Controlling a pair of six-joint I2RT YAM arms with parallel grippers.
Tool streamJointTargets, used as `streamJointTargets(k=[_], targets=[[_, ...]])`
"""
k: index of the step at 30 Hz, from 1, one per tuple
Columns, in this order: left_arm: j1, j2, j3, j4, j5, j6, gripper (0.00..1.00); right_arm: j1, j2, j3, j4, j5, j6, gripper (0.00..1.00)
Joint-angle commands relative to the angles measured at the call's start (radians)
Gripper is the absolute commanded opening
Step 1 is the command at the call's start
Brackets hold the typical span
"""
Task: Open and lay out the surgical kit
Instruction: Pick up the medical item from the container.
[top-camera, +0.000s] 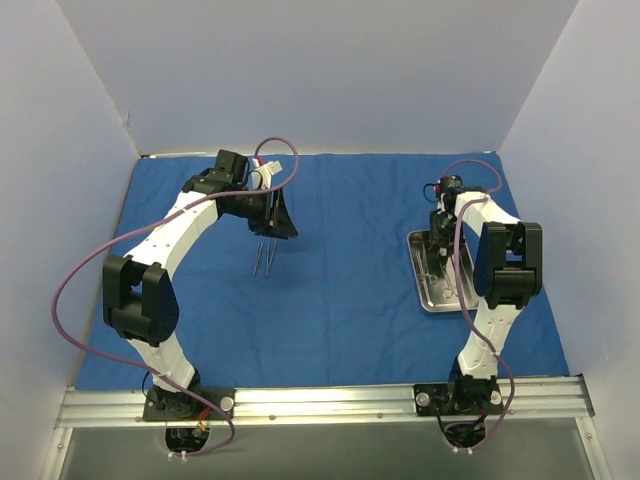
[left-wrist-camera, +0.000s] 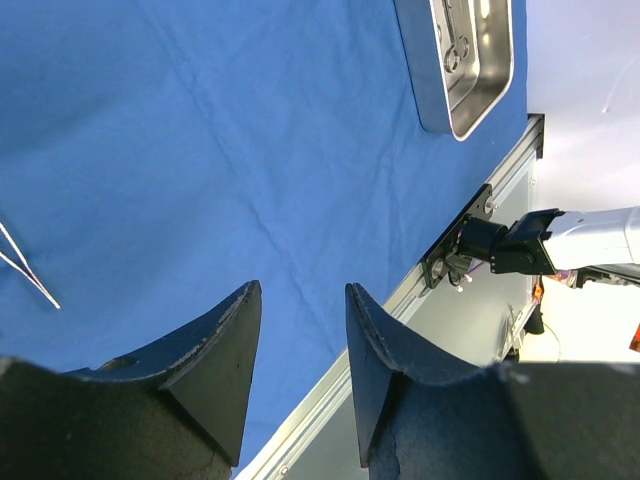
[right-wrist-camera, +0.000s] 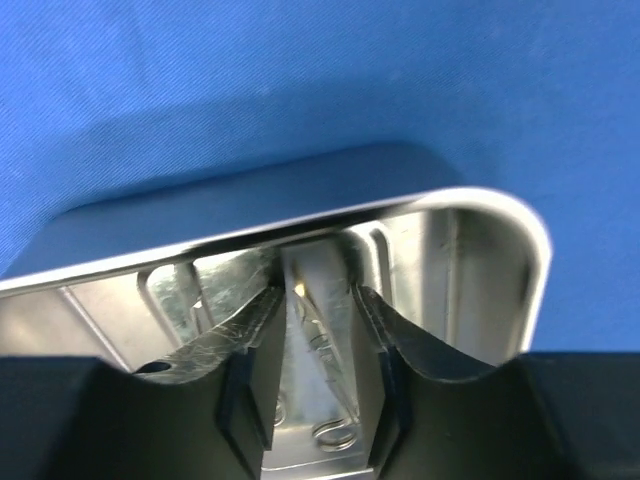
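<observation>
Blue cloth (top-camera: 350, 300) under tweezers (top-camera: 264, 258) and tray (top-camera: 417, 262)

Blue cloth (top-camera: 340, 320) open across centre and near edge; tweezers (top-camera: 264, 258) lie left of centre, steel tray (top-camera: 416, 265) blocks right edge.

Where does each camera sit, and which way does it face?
Top external: above, behind the bases, looking down on the cloth; left arm and right arm show.
Left wrist: on the left arm, looking across the cloth past the left hand to the tray.
Right wrist: on the right arm, looking into the tray past the right hand.
All three share the tray.
</observation>
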Motion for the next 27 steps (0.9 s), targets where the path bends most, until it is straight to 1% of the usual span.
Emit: streamJointTargets(k=[1,4,5,7,8,11,16,20,22,27], targets=[[0.011,0.013,0.038,-0.008,0.014,0.022,0.48,-0.016,0.038,0.005,-0.026,0.013,-0.028,0.31],[0.013,0.021,0.046,-0.012,0.014,0.025,0.48,-0.016,0.026,-0.023,-0.019,0.017,-0.027,0.27],[0.014,0.022,0.047,-0.013,0.017,0.025,0.48,-0.016,0.027,-0.027,-0.02,0.019,-0.028,0.21],[0.014,0.026,0.05,-0.013,0.017,0.026,0.48,-0.016,0.026,-0.037,-0.022,0.019,-0.028,0.14],[0.014,0.027,0.052,-0.013,0.018,0.026,0.48,-0.014,0.026,-0.038,-0.026,0.016,-0.028,0.07],[0.014,0.027,0.052,-0.013,0.02,0.026,0.48,-0.014,0.009,-0.043,-0.029,0.008,-0.022,0.0],[0.014,0.021,0.043,-0.005,0.023,0.02,0.48,-0.014,-0.036,-0.021,-0.049,0.026,-0.005,0.0],[0.014,0.009,0.034,-0.002,0.03,0.012,0.48,-0.014,-0.077,0.063,-0.124,0.052,0.007,0.0],[0.013,0.004,0.026,0.007,0.035,0.009,0.48,-0.014,-0.112,0.112,-0.15,0.048,0.015,0.0],[0.01,-0.005,0.015,0.034,0.058,-0.006,0.48,-0.008,-0.194,0.157,-0.209,-0.009,0.039,0.0]])
